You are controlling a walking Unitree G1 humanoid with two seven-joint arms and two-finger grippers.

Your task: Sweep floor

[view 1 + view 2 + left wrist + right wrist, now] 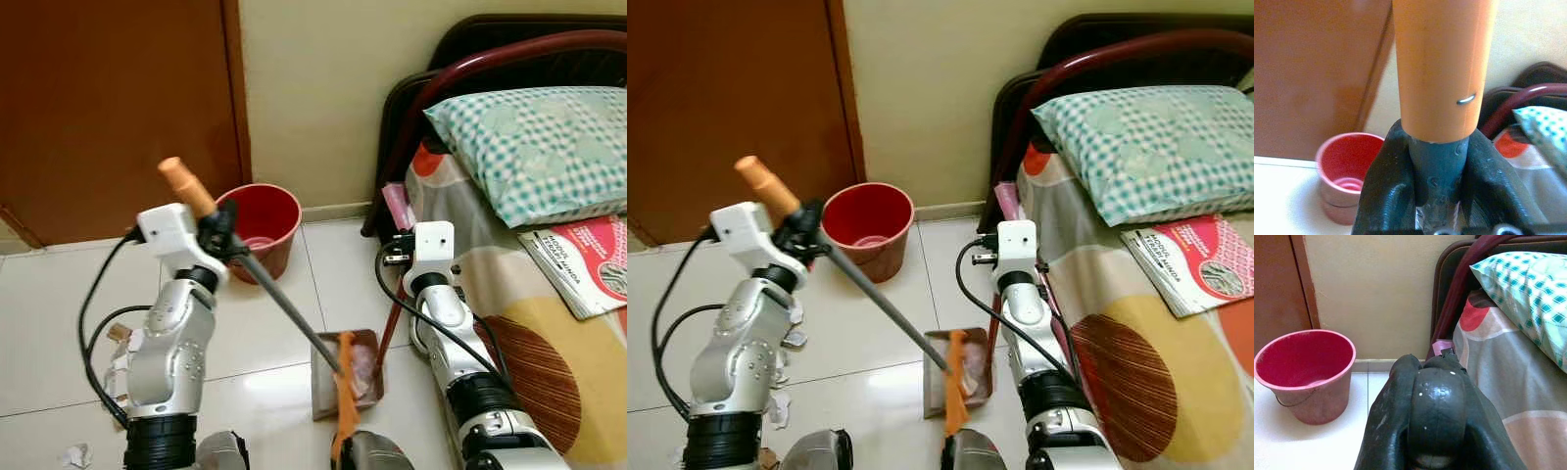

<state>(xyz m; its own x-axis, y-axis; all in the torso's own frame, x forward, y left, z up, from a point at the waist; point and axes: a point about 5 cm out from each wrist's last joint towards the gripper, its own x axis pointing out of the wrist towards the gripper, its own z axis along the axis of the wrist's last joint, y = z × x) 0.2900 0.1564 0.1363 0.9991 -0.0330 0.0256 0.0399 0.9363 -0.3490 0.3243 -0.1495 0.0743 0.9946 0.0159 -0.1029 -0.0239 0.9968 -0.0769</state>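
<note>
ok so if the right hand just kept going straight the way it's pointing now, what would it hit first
Probably the wall by the bed's dark headboard. The right hand, shut on a dark handle, aims along the floor between the red bucket and the bed. Depth is unclear, so this is a guess.

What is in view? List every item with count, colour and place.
Bucket: one, red, on the floor by the wall, beside the door.
Door: one, brown, at the robot's left.
Broom: one, grey shaft with orange grip, slanting down to the dustpan.
Dustpan: one, brownish, on the floor beside the bed, with litter in it.
Paper scraps: several, white, on the floor.
Bed: one, patterned sheet.
Pillow: one, green-checked, on the bed.
Magazine: one, red, on the bed.
Left hand: shut on the broom.
Right hand: shut on the dustpan's handle.
</note>
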